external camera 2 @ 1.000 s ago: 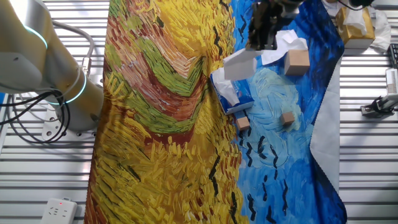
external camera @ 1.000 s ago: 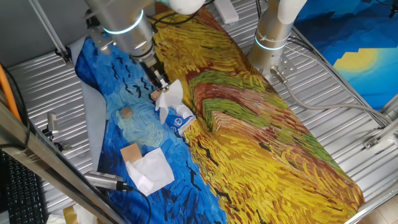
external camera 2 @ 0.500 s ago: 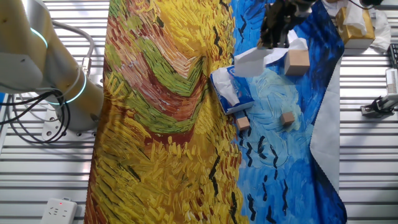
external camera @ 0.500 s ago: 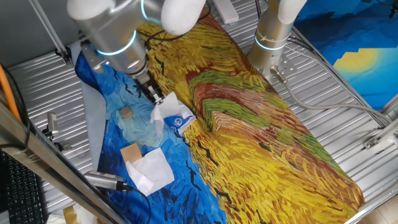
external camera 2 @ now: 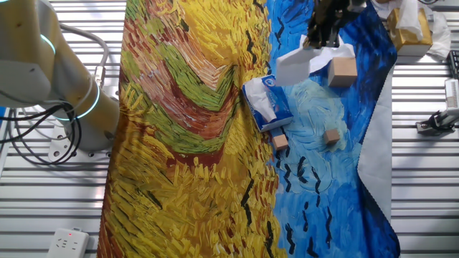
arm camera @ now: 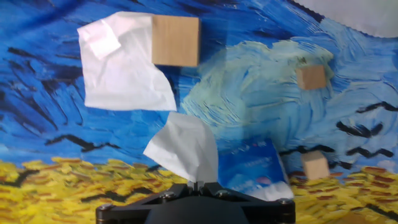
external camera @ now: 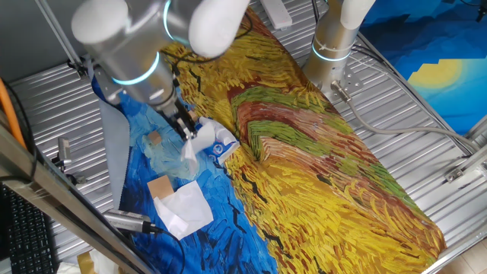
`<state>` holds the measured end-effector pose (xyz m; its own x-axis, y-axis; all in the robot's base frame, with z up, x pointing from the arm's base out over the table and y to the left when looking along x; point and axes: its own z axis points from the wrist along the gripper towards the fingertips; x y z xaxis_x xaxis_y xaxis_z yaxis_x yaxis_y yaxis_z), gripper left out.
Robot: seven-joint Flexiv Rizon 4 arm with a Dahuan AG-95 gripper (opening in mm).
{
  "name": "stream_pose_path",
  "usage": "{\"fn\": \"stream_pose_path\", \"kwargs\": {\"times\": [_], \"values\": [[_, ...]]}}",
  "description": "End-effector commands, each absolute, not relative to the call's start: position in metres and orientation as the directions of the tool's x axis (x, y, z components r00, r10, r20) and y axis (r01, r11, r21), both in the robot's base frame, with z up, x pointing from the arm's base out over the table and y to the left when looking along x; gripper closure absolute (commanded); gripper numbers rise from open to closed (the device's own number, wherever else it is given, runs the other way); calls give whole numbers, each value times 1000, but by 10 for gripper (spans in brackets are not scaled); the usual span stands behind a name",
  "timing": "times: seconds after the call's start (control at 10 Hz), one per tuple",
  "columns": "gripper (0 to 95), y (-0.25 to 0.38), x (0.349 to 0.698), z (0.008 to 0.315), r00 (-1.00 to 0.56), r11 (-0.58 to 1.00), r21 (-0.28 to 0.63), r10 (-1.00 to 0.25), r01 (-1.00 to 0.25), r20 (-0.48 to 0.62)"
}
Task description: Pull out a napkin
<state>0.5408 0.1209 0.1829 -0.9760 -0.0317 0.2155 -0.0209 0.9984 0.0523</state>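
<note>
Now we have the end effector pinched on one corner of the napkin; in the hand view the sheet fans up and away from the closed fingertips at the bottom centre of the frame. In the other fixed view the napkin hangs from the end effector in the upper right of the frame, and appears clear of the blue tissue pack, which lies just below and left of it on the painted cloth that covers the desk.

We judge the pull itself done, so the care now is in carrying the sheet off. We should keep the pinch firm, move steadily up and away from the pack, and avoid dragging the loose edge across the large wooden block or the flat white sheet in the upper left of the hand view.

Its long axis runs from the pinched corner to the free edge, pointing up and a little left in the hand view, down and left in the other fixed view.
</note>
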Motion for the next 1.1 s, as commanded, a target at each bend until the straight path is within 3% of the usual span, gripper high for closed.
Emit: {"fn": "stream_pose_path", "kwargs": {"times": [0.1,1.1], "values": [[950,126,544,180,-976,999,53,-20,-9,216],[950,165,573,199,-978,998,56,-5,7,209]]}}
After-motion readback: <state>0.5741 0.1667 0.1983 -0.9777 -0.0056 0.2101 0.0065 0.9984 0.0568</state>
